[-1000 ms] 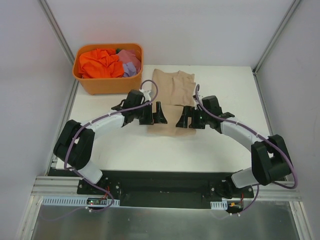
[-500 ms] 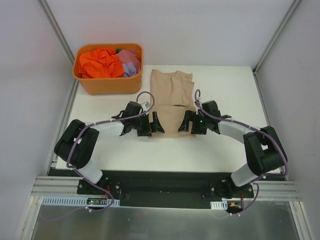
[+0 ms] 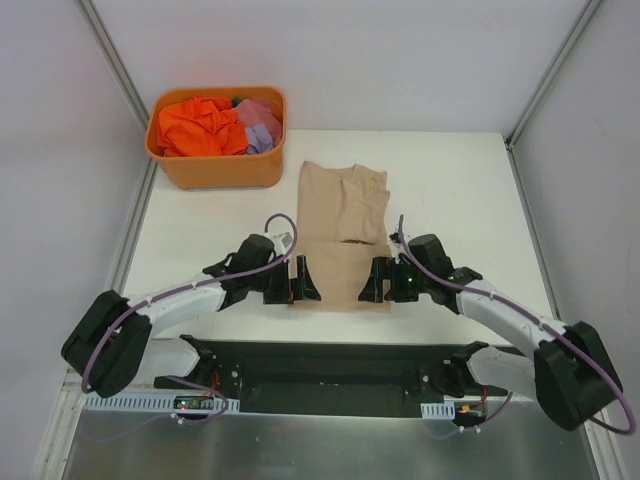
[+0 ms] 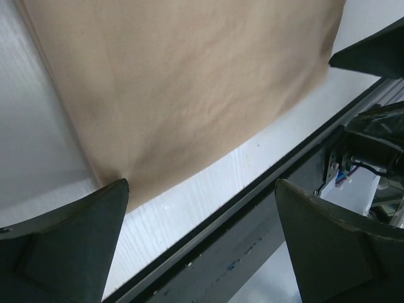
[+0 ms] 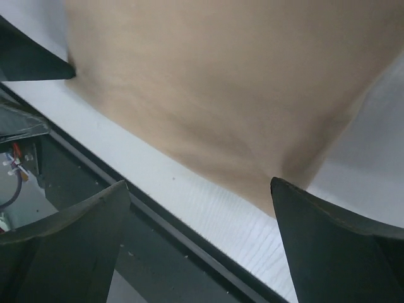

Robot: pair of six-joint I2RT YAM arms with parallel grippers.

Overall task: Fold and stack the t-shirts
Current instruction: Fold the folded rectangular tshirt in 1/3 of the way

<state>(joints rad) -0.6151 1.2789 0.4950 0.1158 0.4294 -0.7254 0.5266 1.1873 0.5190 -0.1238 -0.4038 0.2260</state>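
Observation:
The beige t-shirt [image 3: 340,220] lies flat as a long strip down the middle of the white table, its hem close to the near edge. My left gripper [image 3: 292,283] is open at the hem's left corner and my right gripper [image 3: 390,282] is open at its right corner. In the left wrist view the shirt [image 4: 189,82] has a corner touching one finger [image 4: 76,246] of the open gripper [image 4: 201,183]. In the right wrist view the shirt [image 5: 221,82] has a corner meeting one finger [image 5: 341,246] of the open gripper [image 5: 200,184]. An orange t-shirt [image 3: 195,125] and a lilac one [image 3: 260,125] lie bunched in the tub.
The orange plastic tub [image 3: 215,172] stands at the far left corner of the table. The dark rail of the table's near edge runs just under both grippers, seen in the left wrist view [image 4: 252,233] and the right wrist view [image 5: 158,246]. Enclosure walls stand on both sides.
Both arms have drawn back toward the near edge. The beige shirt has slid with them and now lies longer, its hem near the table's edge.

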